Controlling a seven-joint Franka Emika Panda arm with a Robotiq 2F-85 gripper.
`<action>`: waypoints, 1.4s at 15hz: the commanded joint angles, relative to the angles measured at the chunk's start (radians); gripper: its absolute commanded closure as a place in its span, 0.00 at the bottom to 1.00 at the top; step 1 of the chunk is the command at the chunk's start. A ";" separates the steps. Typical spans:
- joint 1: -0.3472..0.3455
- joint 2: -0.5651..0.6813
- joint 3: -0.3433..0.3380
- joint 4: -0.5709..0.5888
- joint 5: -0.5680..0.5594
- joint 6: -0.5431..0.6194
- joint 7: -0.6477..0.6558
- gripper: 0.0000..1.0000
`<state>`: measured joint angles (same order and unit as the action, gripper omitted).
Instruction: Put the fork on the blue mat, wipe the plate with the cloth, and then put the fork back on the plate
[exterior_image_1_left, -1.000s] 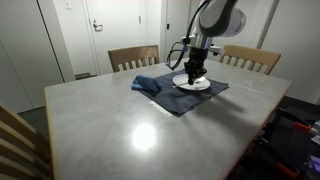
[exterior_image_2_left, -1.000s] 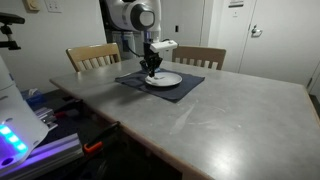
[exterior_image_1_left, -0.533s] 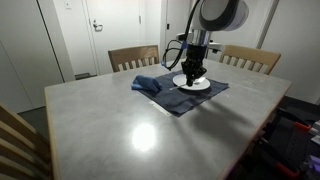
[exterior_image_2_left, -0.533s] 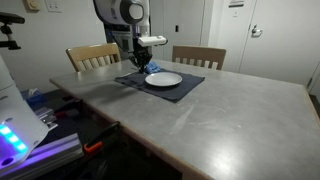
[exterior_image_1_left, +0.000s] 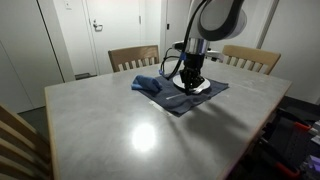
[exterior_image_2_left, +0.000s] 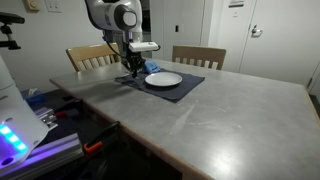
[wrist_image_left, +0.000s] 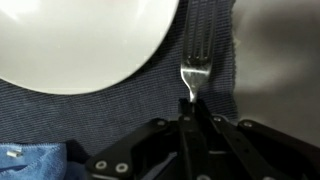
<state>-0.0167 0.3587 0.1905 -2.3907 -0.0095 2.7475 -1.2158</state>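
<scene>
My gripper (wrist_image_left: 192, 108) is shut on the handle of the thin silver fork (wrist_image_left: 195, 72). The fork's tines point away from me, low over the dark navy mat (wrist_image_left: 120, 110). It hangs just beside the rim of the white plate (wrist_image_left: 80, 40), not over it. A corner of the bright-blue cloth (wrist_image_left: 30, 158) shows at the lower left of the wrist view. In both exterior views the gripper (exterior_image_1_left: 189, 80) (exterior_image_2_left: 130, 71) is down at the mat (exterior_image_1_left: 185, 102) (exterior_image_2_left: 178, 91), next to the plate (exterior_image_1_left: 203, 86) (exterior_image_2_left: 164, 78). The cloth (exterior_image_1_left: 149, 84) lies on the mat's end.
The mat sits at the far side of a large grey table (exterior_image_1_left: 130, 130). Two wooden chairs (exterior_image_1_left: 133, 57) (exterior_image_1_left: 250, 58) stand behind it. A chair back (exterior_image_1_left: 15, 140) is at the near corner. Equipment with lights (exterior_image_2_left: 20, 135) stands beside the table edge.
The gripper has moved off the plate sideways towards the mat's near edge in the first exterior view and dropped lower, carrying the fork over the mat. Plate and cloth have stayed put.
</scene>
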 joint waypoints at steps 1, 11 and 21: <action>-0.028 0.052 0.037 -0.005 0.021 0.095 0.009 0.98; -0.013 0.034 0.009 -0.040 -0.136 0.218 0.059 0.44; 0.027 -0.100 -0.043 0.104 -0.182 -0.094 0.185 0.00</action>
<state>-0.0148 0.2714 0.1719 -2.3537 -0.1916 2.7836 -1.0961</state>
